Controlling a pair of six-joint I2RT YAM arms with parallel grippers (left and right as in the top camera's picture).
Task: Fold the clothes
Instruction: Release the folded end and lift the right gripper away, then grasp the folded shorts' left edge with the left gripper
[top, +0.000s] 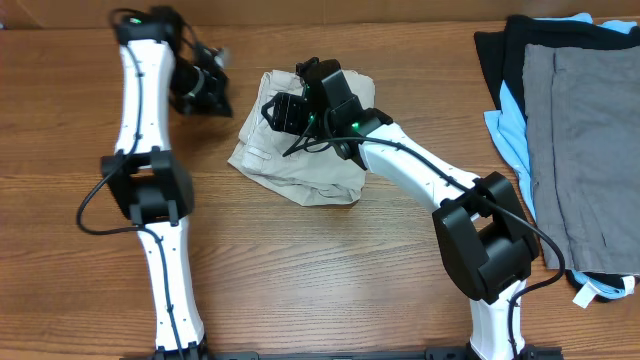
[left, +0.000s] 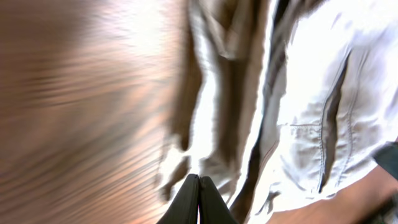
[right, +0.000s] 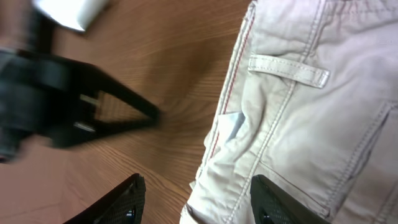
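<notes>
The beige shorts (top: 300, 160) lie bunched in a folded heap at the table's middle. My right gripper (top: 283, 118) hangs over their upper left part. In the right wrist view its fingers (right: 199, 202) are open, one over the wood and one over the cloth, straddling the waistband edge (right: 298, 106) with a belt loop and a small white label. My left gripper (top: 222, 100) is just left of the shorts, shut and empty. In the blurred left wrist view its closed tips (left: 199, 190) point at the cloth (left: 298, 112). It also shows in the right wrist view (right: 68, 106).
A pile of other garments lies at the right edge: a flat grey one (top: 580, 130) on top of black (top: 495, 60) and light-blue (top: 510, 135) ones. Bare wood table (top: 330, 270) spreads in front of the shorts.
</notes>
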